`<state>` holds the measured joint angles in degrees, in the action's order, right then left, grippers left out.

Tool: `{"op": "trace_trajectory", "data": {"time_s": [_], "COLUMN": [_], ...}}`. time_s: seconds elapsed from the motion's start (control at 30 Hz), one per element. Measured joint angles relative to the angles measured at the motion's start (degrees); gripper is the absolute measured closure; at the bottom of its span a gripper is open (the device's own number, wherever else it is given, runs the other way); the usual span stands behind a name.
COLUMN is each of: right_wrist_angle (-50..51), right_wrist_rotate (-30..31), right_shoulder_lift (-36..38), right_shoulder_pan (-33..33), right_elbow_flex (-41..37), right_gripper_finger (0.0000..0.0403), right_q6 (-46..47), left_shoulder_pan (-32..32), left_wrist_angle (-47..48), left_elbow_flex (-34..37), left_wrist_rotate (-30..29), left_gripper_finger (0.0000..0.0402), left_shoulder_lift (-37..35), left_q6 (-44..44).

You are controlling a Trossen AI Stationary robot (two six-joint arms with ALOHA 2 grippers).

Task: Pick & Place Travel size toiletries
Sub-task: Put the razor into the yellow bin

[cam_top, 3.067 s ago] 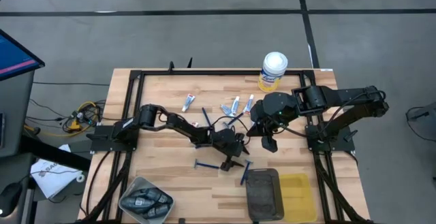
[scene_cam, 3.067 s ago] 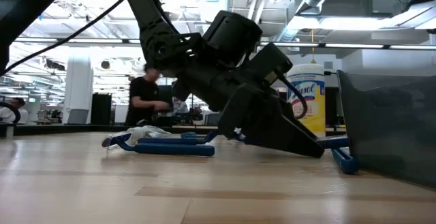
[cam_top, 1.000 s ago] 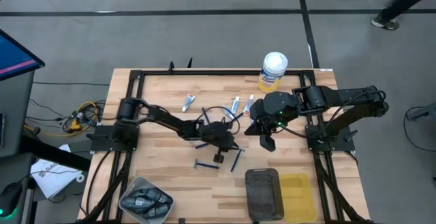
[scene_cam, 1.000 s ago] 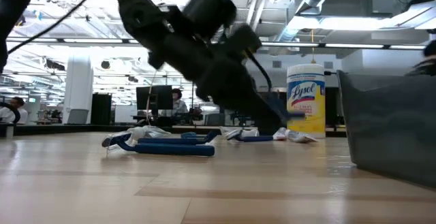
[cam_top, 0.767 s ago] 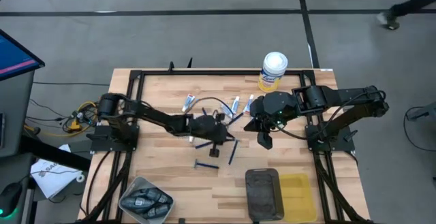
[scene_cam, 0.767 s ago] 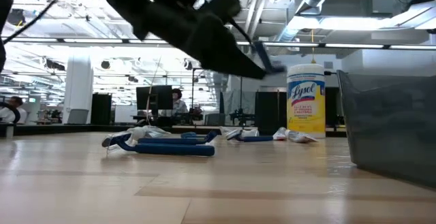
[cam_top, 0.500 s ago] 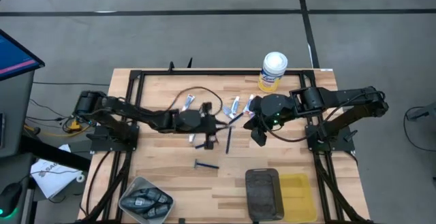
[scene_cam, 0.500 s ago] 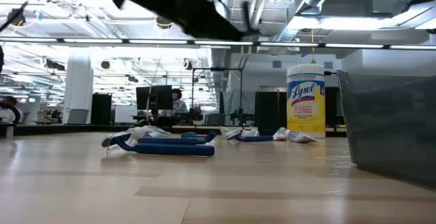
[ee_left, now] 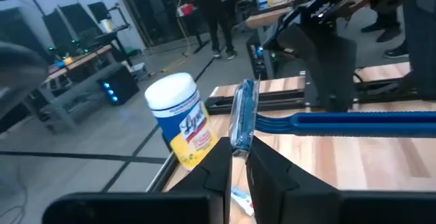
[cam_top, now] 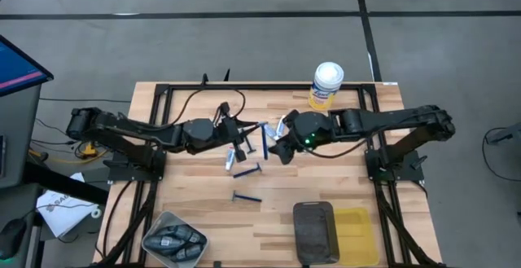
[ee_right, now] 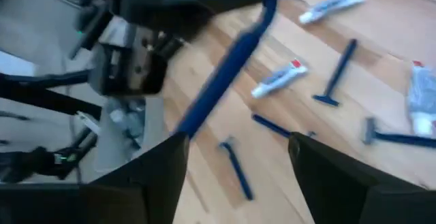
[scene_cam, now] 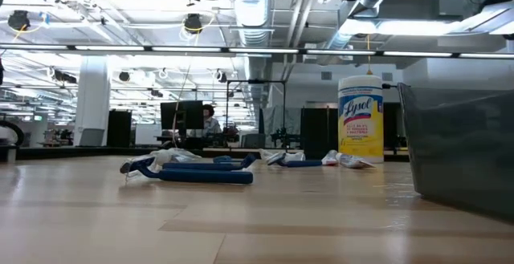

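Note:
My left gripper (cam_top: 247, 142) is raised over the middle of the table (cam_top: 179, 109), shut on a dark blue razor (cam_top: 263, 140). In the left wrist view the razor's handle (ee_left: 354, 120) runs out level to one side. My right gripper (cam_top: 280, 149) is open just right of it, and its fingers (ee_right: 160, 173) stand wide below the handle's free end (ee_right: 187, 122). I cannot tell whether they touch it. Other razors (cam_top: 248, 170) (cam_top: 247, 197) and small white tubes (ee_right: 279, 77) (cam_top: 230, 161) lie flat on the wood. My left gripper pinches the razor at its head end (ee_left: 240, 148) between its two fingertips (ee_left: 221, 166). The fingers reach out about level over the table. The razor is lifted clear, with its handle sticking out sideways across the fingers toward my right gripper.
A yellow canister with a white lid (cam_top: 327, 85) stands at the far right. A dark grey tray (cam_top: 316, 231) and a yellow one (cam_top: 358, 234) sit at the near right. A bowl with dark pieces (cam_top: 173, 239) is at the near left.
My left gripper has risen from low over the table, carrying the razor up and toward the far and left edges, and has tipped from pointing down to about level. My right gripper has moved toward the table's left, up to the razor.

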<state>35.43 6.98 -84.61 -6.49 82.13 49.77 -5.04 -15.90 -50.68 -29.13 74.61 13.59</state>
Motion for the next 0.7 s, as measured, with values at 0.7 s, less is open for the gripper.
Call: {"op": "trace_trajectory", "data": {"time_s": [0.7], "right_wrist_angle": [-7.6], "right_wrist_rotate": [-2.8], "right_shoulder_lift": [-1.0], "right_shoulder_pan": [2.5], "right_elbow_flex": [0.0], "right_gripper_finger": [0.0195], "right_q6": [-0.4], "left_shoulder_pan": [-2.1], "left_wrist_angle": [-1.3], "left_elbow_flex": [-0.1], "left_wrist_rotate": [-2.9], "left_gripper_finger": [0.0376], "left_shoulder_lift": [0.4], "left_q6": [0.2]}}
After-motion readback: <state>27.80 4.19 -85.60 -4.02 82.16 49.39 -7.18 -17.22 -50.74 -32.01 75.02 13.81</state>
